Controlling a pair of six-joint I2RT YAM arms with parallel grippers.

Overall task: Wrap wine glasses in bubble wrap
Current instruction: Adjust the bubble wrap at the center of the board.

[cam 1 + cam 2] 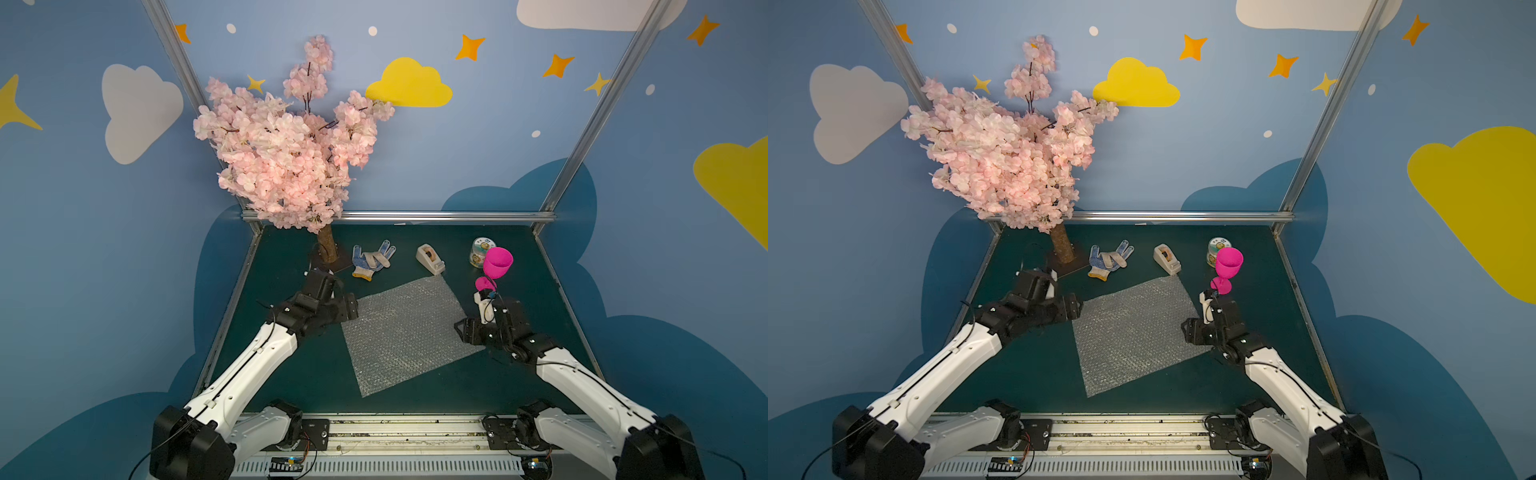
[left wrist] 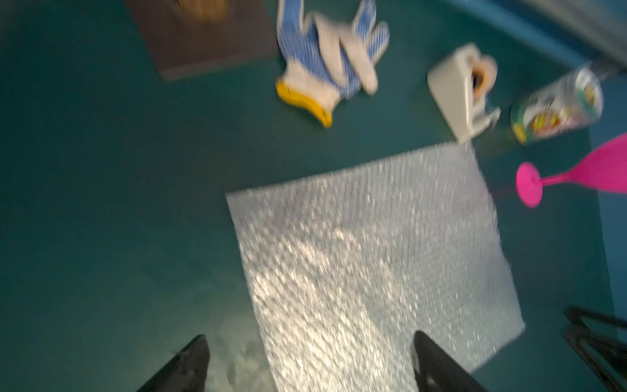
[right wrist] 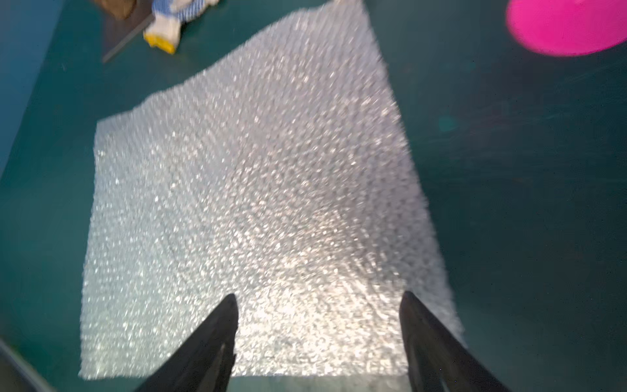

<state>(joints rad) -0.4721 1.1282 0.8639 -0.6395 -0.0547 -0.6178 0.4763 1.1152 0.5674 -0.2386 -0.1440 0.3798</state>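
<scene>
So the pink goblet [image 1: 498, 264] stands on the green table [image 1: 536, 332] at the far right, off the bubble wrap [image 1: 405, 332] and just beside its far right corner, with the little jar [image 1: 482, 249] right behind it. It's upright: long axis straight up and down, mouth up, round foot flat on the table. The wrap lies flat in the middle, turned a bit cornerwise, nothing on it yet, so I'd say the wrapping hasn't really started. My right pincer [image 3: 319, 305] is spread wide with nothing between the jaws, hanging over the wrap's right edge; my left pincer [image 2: 309, 342] is also spread and empty over the left edge. What worries me: in both top views my right wrist sits very near the goblet's foot, and that thing is tall on a thin stem, so one careless swing probably tips it into the jar or rolls it off toward the table edge. The wrap looks light and slick too, so if I nip one edge it could slide or bunch up instead of lifting clean. And once the goblet is on its side it'll likely want to roll, tapered bowl and all. The tape dispenser [image 1: 431, 258] near the wrap's far corner could snag a fold too.
</scene>
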